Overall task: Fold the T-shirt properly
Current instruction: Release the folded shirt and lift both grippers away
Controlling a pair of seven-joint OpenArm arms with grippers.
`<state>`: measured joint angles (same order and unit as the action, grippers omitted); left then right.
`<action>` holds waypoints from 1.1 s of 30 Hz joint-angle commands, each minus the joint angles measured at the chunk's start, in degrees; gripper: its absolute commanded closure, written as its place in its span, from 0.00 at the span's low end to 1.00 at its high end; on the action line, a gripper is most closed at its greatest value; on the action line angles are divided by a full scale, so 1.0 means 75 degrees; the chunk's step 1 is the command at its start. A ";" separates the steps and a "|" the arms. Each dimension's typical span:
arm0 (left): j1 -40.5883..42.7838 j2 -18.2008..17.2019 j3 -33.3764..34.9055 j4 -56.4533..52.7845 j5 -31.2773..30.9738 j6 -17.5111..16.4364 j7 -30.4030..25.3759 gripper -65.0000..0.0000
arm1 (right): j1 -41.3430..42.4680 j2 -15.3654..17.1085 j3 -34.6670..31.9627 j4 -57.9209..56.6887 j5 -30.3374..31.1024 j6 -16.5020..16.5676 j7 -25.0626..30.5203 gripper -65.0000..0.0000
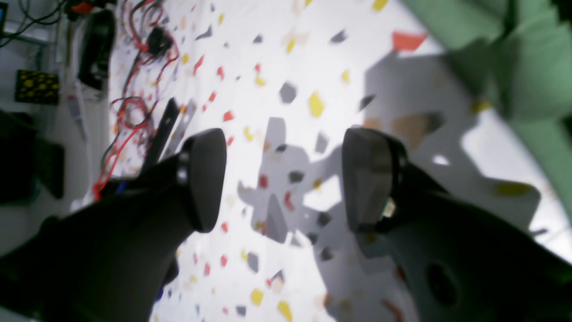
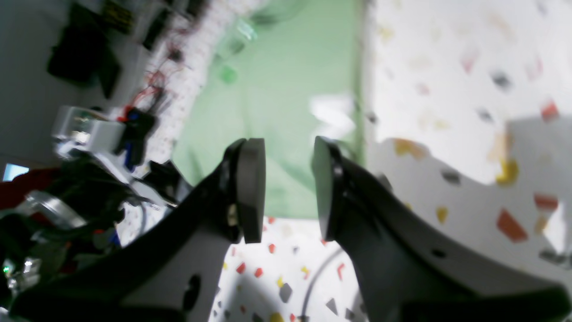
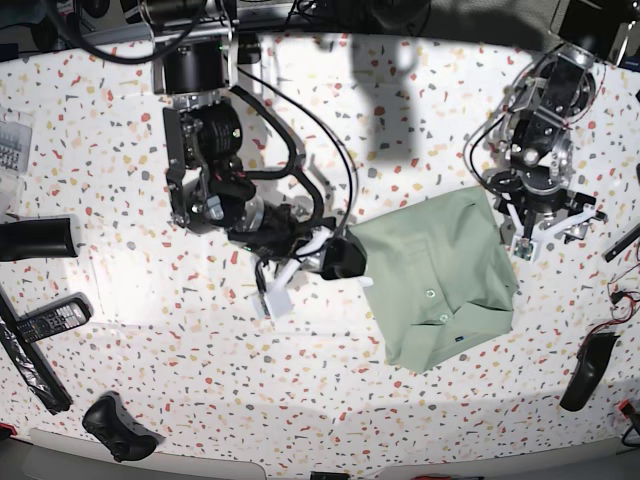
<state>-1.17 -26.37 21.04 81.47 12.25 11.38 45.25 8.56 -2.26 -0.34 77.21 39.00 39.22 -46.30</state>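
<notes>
The T-shirt (image 3: 438, 280) lies folded into a pale green rectangle right of the table's middle, its buttoned placket facing up. My right gripper (image 3: 345, 258) hovers at the shirt's left edge. In its wrist view the right gripper (image 2: 288, 188) stands open with nothing between the pads, and the T-shirt (image 2: 277, 98) lies flat beyond them. My left gripper (image 3: 548, 228) is just off the shirt's upper right corner. In its wrist view the left gripper (image 1: 286, 179) is partly open over bare speckled table, with the T-shirt (image 1: 514, 58) at the top right.
A remote control (image 3: 45, 320), a black cylinder (image 3: 35, 238) and a game controller (image 3: 115, 425) lie at the left. A black object (image 3: 585, 370) and red wires (image 3: 622, 300) sit at the right edge. Cables (image 3: 300, 170) trail from the right arm's base.
</notes>
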 commanded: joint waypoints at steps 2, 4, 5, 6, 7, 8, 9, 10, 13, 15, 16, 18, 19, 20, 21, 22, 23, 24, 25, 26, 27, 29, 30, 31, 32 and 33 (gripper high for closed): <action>-0.0265 -0.0114 -0.0006 0.0050 -0.0131 -0.0119 0.0029 0.41 | 0.0149 -0.0012 -0.0006 0.0318 0.0085 0.0104 0.0093 0.72; -0.0446 -0.0198 -0.0006 0.0050 -0.0140 -0.0117 0.0038 0.41 | 0.0149 -0.0015 -0.0006 0.0490 0.0085 0.0104 0.0093 0.72; -0.0536 -0.0248 -0.0006 0.0050 -0.0195 -0.0117 0.0032 0.41 | 0.0149 -0.0015 -0.0006 0.0560 0.0085 0.0104 0.0093 0.72; -0.0641 -0.0312 -0.0006 0.0050 -0.0265 -0.0117 0.0015 0.41 | 0.0149 -0.0015 -0.0006 0.0615 0.0085 0.0104 0.0093 0.72; -0.0752 -0.0396 -0.0006 0.0050 -0.0329 -0.0114 0.0017 0.41 | 0.0149 -0.0015 -0.0006 0.0653 0.0085 0.0104 0.0093 0.72; -0.0860 -0.0478 -0.0006 0.0050 -0.0399 -0.0114 0.0015 0.41 | 0.0152 -0.0015 -0.0006 0.0670 0.0085 0.0104 0.0090 0.72; -0.0982 -0.0583 -0.0006 0.0050 -0.0484 -0.0117 0.0017 0.41 | 0.0152 -0.0015 -0.0006 0.0673 0.0082 0.0104 0.0093 0.72; -0.1096 -0.0691 -0.0006 0.0050 -0.0533 -0.0117 0.0020 0.41 | 0.0149 -0.0015 -0.0006 0.0673 0.0076 0.0104 0.0096 0.72; -0.1428 -0.1037 -0.0006 0.0050 -0.0816 -0.0114 0.0017 0.41 | 0.0149 -0.0012 -0.0006 0.0673 0.0023 0.0104 0.0146 0.72; -0.1641 -0.1221 -0.0012 0.0050 -0.1064 -0.0117 0.0015 0.41 | 0.0152 -0.0012 0.0015 0.0676 0.0023 0.0104 0.0236 0.72; -0.1731 -0.1282 -0.0012 0.0050 -0.1116 -0.0117 0.0015 0.41 | 0.0152 -0.0015 0.0047 0.0676 0.0026 0.0104 0.0303 0.72; -0.1897 -0.1338 -0.0015 0.0050 -0.1370 -0.0114 0.0015 0.41 | 0.0169 -0.0012 0.0192 0.0676 0.0003 0.0104 0.0472 0.72; -0.1979 -0.1329 -0.0067 0.0050 -0.1603 -0.0117 -0.0003 0.41 | 0.0189 -0.0015 0.0321 0.0679 -0.0085 0.0104 0.0565 0.72; -0.2049 -0.1297 -0.0152 0.0050 -0.1988 -0.0117 -0.0052 0.41 | 0.0227 -0.0012 0.0475 0.0685 -0.0251 0.0104 0.0664 0.72; -0.2101 -0.1221 -0.0315 0.0050 -0.2355 -0.0181 -0.0137 0.41 | 0.0283 -0.0012 0.0659 0.0694 -0.0443 0.0104 0.0726 0.72; -0.2130 -0.1102 -0.0565 0.0050 -0.2652 -0.0318 -0.0204 0.41 | 0.0344 -0.0012 0.0877 0.0702 -0.0586 0.0104 0.0740 0.72; -0.2133 -0.0944 -0.0898 0.0050 -0.3016 -0.0545 -0.0291 0.41 | 0.0393 -0.0012 0.1113 0.0743 -0.0685 0.0104 0.0734 0.72; -0.2130 -0.0775 -0.1288 0.0050 -0.3453 -0.0854 -0.0391 0.41 | 0.0428 -0.0003 0.1343 0.0822 -0.0781 0.0104 0.0737 0.72; -0.2130 -0.0606 -0.1716 0.0050 -0.3931 -0.1244 -0.0440 0.41 | 0.0425 0.0032 0.1553 0.0941 -0.0781 0.0104 0.0731 0.72; -0.2127 -0.0443 -0.2159 0.0050 -0.4403 -0.1682 -0.0443 0.41 | 0.0408 0.0076 0.1728 0.1099 -0.0778 0.0104 0.0691 0.72; -0.2127 -0.0306 -0.2602 0.0050 -0.4849 -0.2139 -0.0443 0.41 | 0.0385 0.0143 0.1880 0.1276 -0.0775 0.0104 0.0597 0.72; -0.2127 -0.0131 -0.3401 0.0050 -0.5657 -0.3034 -0.0434 0.41 | 0.0303 0.0332 0.2063 0.1652 -0.0775 0.0104 0.0356 0.72; -0.2127 -0.0105 -0.3730 0.0050 -0.5960 -0.3398 -0.0391 0.41 | 0.0230 0.0446 0.2095 0.1845 -0.0772 0.0104 0.0271 0.72; -0.2124 -0.0108 -0.4016 0.0050 -0.6199 -0.3669 -0.0303 0.41 | 0.0137 0.0568 0.2101 0.2034 -0.0775 0.0104 0.0195 0.72; -0.2127 -0.0108 -0.4275 0.0050 -0.6295 -0.3896 -0.0181 0.41 | 0.0023 0.0694 0.2101 0.2226 -0.0775 0.0104 0.0154 0.72; -0.2127 -0.0108 -0.4508 0.0052 -0.6324 -0.4080 0.0006 0.41 | -0.0111 0.0787 0.2101 0.2425 -0.0772 0.0104 0.0125 0.72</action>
<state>-15.81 -26.37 -12.67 80.99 -34.39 -18.96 46.72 6.55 3.55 15.46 94.35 31.68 39.22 -46.59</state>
